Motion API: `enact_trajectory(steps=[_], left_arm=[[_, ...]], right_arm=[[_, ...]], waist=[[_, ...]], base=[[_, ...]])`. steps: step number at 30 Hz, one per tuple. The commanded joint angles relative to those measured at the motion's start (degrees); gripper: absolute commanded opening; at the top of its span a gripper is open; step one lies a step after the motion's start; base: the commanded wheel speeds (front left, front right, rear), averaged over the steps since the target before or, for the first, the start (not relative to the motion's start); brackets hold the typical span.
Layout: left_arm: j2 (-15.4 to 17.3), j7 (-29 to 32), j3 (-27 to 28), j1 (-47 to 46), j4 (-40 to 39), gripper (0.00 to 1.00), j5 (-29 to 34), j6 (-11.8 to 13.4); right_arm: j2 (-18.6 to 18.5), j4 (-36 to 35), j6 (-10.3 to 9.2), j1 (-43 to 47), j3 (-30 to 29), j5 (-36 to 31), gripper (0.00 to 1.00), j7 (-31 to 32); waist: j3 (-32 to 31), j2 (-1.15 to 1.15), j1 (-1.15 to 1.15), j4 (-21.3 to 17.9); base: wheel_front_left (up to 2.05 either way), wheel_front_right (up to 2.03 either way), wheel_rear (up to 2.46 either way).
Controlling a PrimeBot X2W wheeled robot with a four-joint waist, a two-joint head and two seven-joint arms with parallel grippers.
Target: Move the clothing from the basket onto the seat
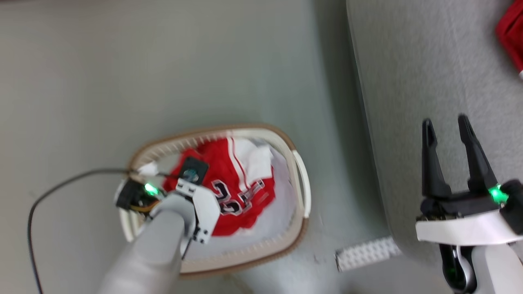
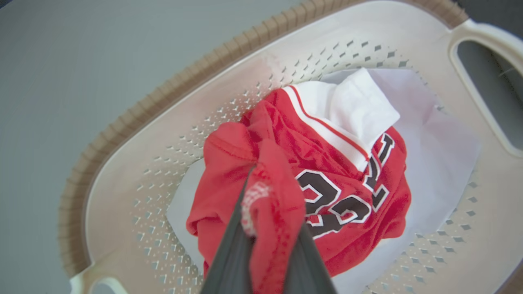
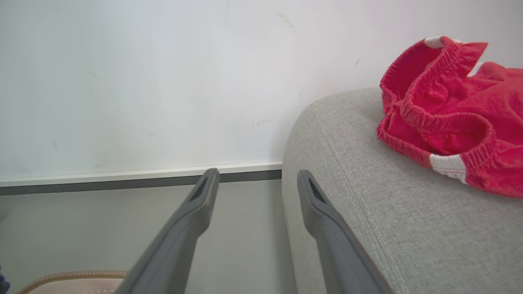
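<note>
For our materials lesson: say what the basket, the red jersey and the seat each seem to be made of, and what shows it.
The basket looks like moulded plastic: smooth cream walls with punched holes, ribbed brown rim. The jersey seems soft knit fabric, crumpled in folds. The seat shows grey woven upholstery with a stitched seam.

Left arm (image 1: 159,245) in basket (image 1: 304,183) over jersey (image 1: 222,169); right claw (image 1: 445,121) spread above seat (image 1: 408,61).
</note>
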Motion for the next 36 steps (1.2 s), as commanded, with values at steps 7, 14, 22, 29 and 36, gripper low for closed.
enact_trajectory(steps=[7,14,22,29,36], left_arm=[[-0.03,-5.53,-3.67,10.95,-12.49,0.0,-13.6,-3.26],[-0.04,-7.9,-5.67,18.3,-22.15,0.0,-20.82,-0.8],[3.29,-9.56,-4.21,26.53,-33.74,0.0,-22.56,1.54],[7.65,-9.47,-1.65,33.57,-45.25,0.0,-23.48,5.21],[11.4,-8.25,0.74,39.7,-53.78,0.0,-24.75,8.16]], right_arm=[[-0.14,2.6,-0.12,6.74,-5.22,-5.36,1.0,0.03],[-0.31,3.94,-0.12,12.41,-7.95,-8.85,1.0,0.03],[-1.85,4.66,-0.13,17.37,-8.27,-9.02,1.0,0.03],[-2.75,5.1,-0.13,20.58,-7.53,-9.35,1.0,0.03],[-3.92,5.95,-0.13,22.83,-7.22,-10.98,1.0,0.03]], waist=[[-18.3,0.0,0.0,8.75],[-28.91,0.0,0.0,13.14],[-37.77,0.0,0.0,15.3],[-41.73,0.0,0.0,15.62],[-44.2,0.0,0.0,15.1]], base=[[0.0,0.0,0.0],[0.0,0.0,0.0],[0.0,0.0,0.0],[0.0,0.0,0.0],[0.0,0.0,0.0]])
